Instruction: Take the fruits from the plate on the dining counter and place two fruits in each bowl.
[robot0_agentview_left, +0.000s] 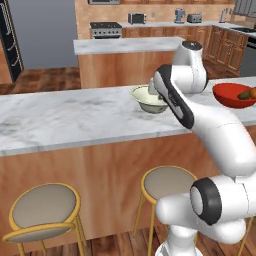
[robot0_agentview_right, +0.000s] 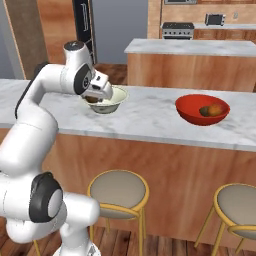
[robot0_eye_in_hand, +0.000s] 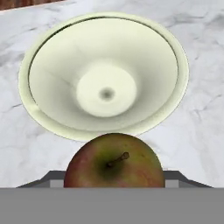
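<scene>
The tool (robot0_agentview_right: 93, 100) is hovering right over the cream bowl (robot0_eye_in_hand: 105, 74) on the counter (robot0_agentview_left: 60, 117), pinching an apple (robot0_eye_in_hand: 114, 162) stem-up. The red bowl (robot0_agentview_right: 202, 109), well off to the right, is holding two fruits (robot0_agentview_right: 212, 110).

the arm hides part of the cream bowl (robot0_agentview_left: 150, 100); the red bowl (robot0_agentview_left: 235, 95) is cut by the edge.

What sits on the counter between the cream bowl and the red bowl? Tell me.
Nothing: between cream bowl and red bowl the dining counter is bare marble, in the right base view.
</scene>
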